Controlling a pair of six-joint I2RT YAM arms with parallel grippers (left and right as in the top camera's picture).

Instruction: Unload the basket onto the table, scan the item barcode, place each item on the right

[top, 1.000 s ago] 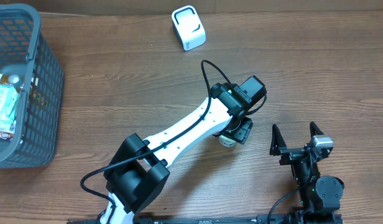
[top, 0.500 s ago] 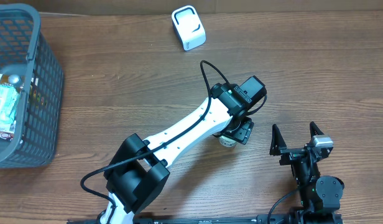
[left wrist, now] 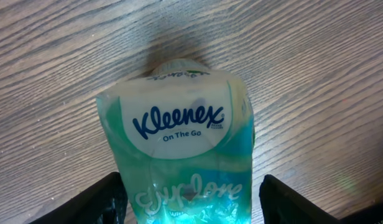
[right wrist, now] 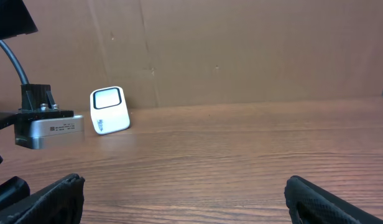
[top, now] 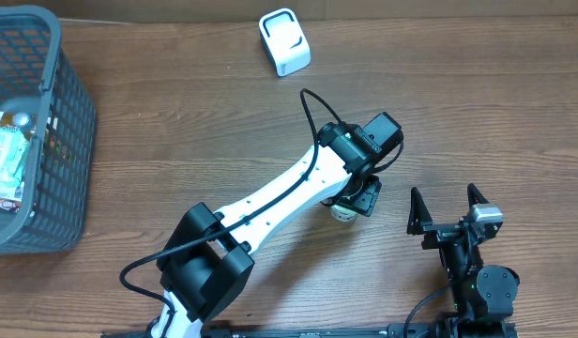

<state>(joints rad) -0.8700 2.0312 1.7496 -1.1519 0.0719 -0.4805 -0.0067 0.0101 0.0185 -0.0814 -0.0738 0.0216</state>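
**Overhead.** The left arm [top: 280, 199] reaches diagonally from the lower left to the middle of the wooden table [top: 176, 113]. The left gripper [top: 355, 202] points down over the tissue pack [top: 342, 214]. Only a pale round object beneath the pack shows under the wrist, near the table's centre. The jaw state is not readable from this view. The right gripper [top: 445, 195] sits at the lower right, well apart from the pack, with its fingers spread wide and nothing between them. The white scanner [top: 284, 42] stands near the far edge, well apart from the pack. A grey basket [top: 68, 122] at the left edge holds several packaged goods that are too small to identify.

**Left wrist.** The pack fills the centre of the frame. It is a soft green-and-white wrap with a white oval label reading "Kleenex On The Go", raised above the wood. Two dark fingers [left wrist: 95, 202] straddle its near end. The finger at frame left is just beside the wrap, and contact is uncertain. The other finger stands clear, with a strip of wood visible between it and the wrap. The jaws are part open, and the pack is up off the table.

**Right wrist.** The fingers [right wrist: 42, 199] sit in the bottom corners, wide apart, with bare table between them. The scanner stands upright by the brown back wall, left of centre, with its window facing the camera. The left arm's silver camera block [right wrist: 48, 129], with a black cable, is at the frame's left edge.
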